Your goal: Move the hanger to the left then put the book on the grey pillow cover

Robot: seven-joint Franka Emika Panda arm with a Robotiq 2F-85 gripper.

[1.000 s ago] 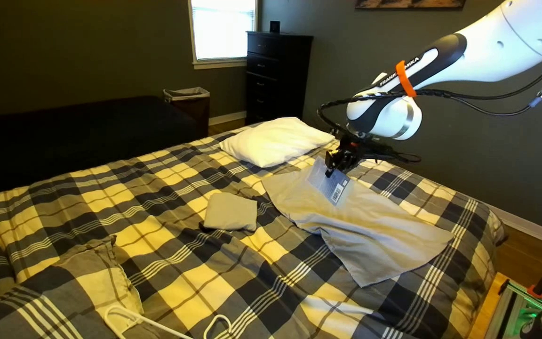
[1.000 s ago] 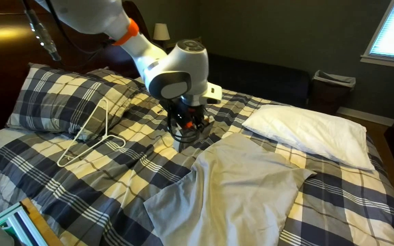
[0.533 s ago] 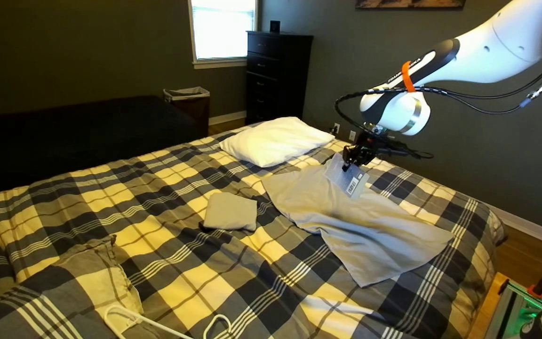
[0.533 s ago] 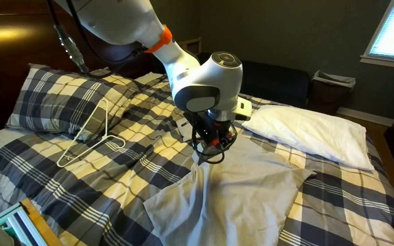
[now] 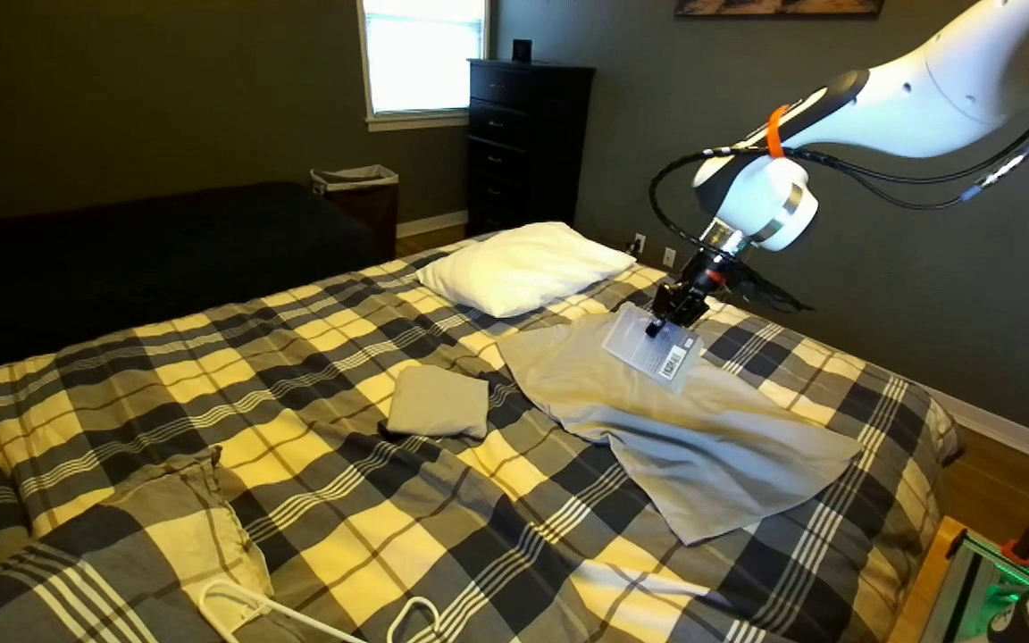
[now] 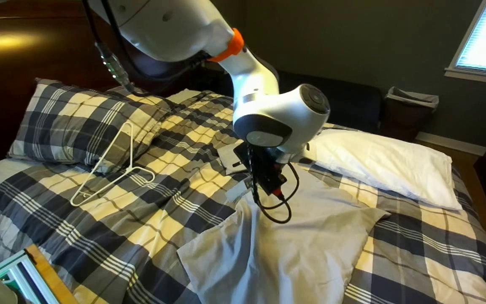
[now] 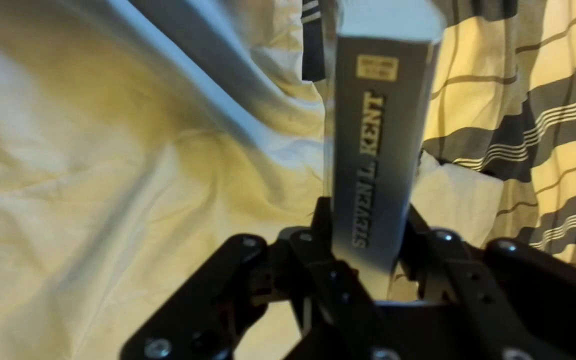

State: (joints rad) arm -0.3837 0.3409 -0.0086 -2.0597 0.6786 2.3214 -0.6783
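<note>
My gripper is shut on a book and holds it tilted above the grey pillow cover. In the wrist view the gripper has one finger on each side of the book, its lettered spine facing the camera. In an exterior view only a pale part of the book shows beside the dark gripper. The cover lies rumpled on the bed. The white hanger rests partly on a plaid pillow, away from the gripper; part of the hanger also shows at an exterior view's bottom edge.
A grey folded square lies on the plaid bedspread beside the cover. A plump white pillow lies beyond the cover. A plaid pillow stands by the headboard. A black dresser is in the corner.
My arm has carried the book over the grey cover, rightwards in both exterior views. The wrist has tilted, and the book has tilted with it. The hanger and cover stay put.
</note>
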